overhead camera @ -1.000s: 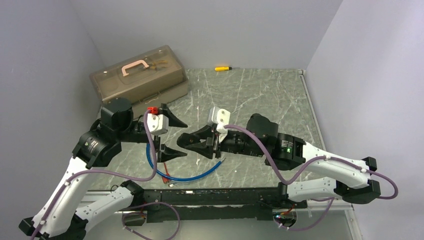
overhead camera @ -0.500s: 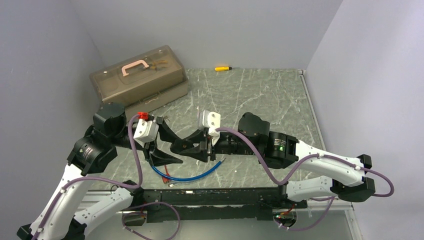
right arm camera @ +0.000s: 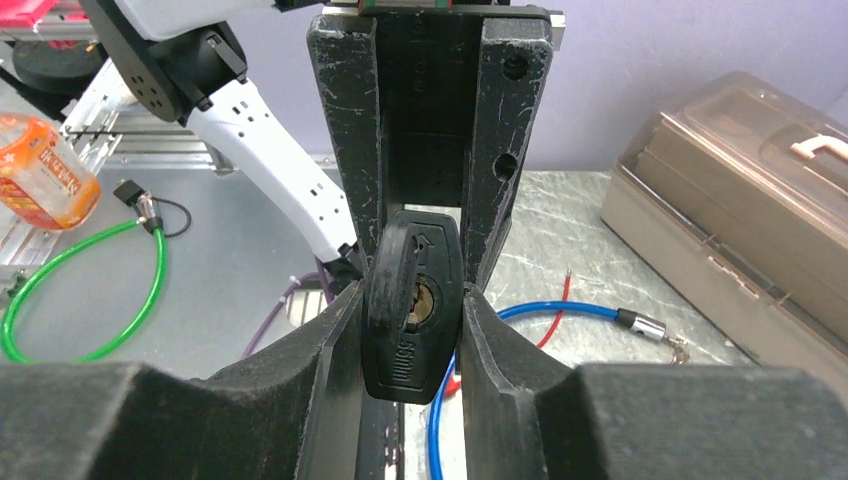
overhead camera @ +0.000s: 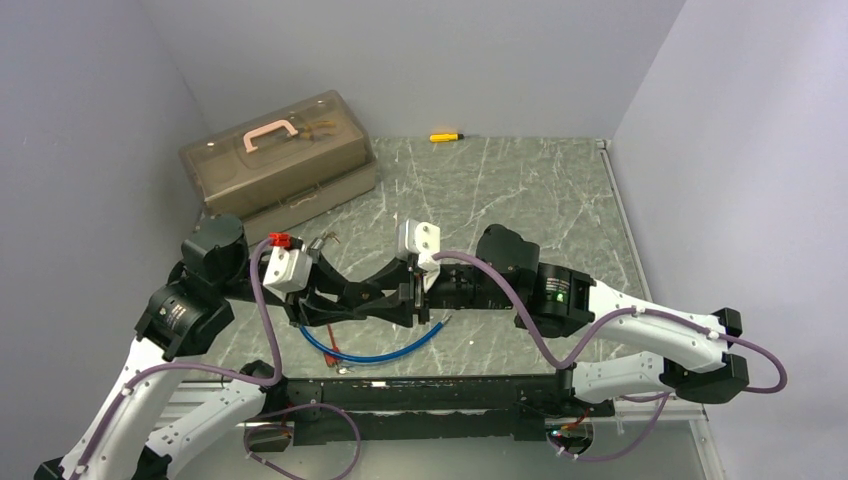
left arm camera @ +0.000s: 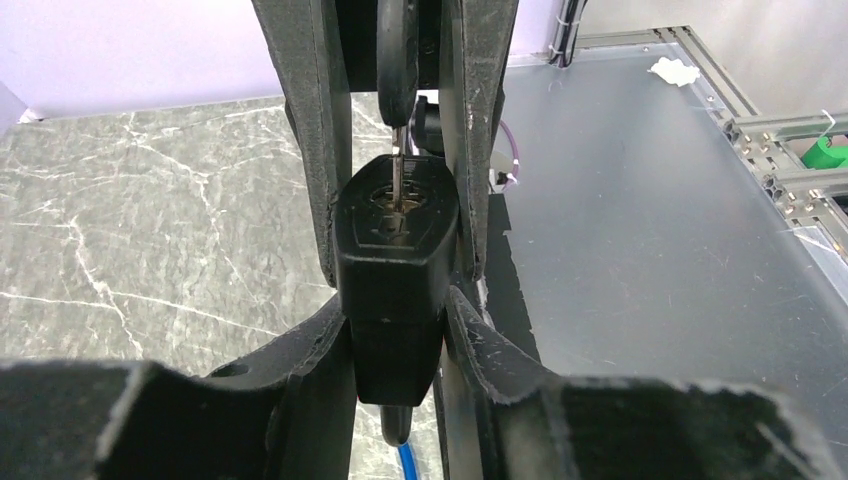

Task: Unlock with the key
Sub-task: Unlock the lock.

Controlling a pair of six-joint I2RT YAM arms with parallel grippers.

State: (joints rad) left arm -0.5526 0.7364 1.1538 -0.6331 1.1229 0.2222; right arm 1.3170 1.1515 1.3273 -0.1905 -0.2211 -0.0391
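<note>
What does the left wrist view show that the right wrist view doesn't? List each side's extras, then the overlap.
Left wrist only: the key's bare metal blade, between its head and the keyhole. Right wrist only: the toolbox, an orange bottle, and the printed face of the lock in the right pincer. Both: the lock with the key in its keyhole, fingers of both pincers, the marbled table.

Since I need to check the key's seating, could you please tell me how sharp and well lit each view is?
Top external: even light, soft shadows, sharp throughout. Left wrist: lock and key blade crisp, nearest fingers blurred. Right wrist: key head sharp with slight sheen, near fingers soft, background clear.
</note>
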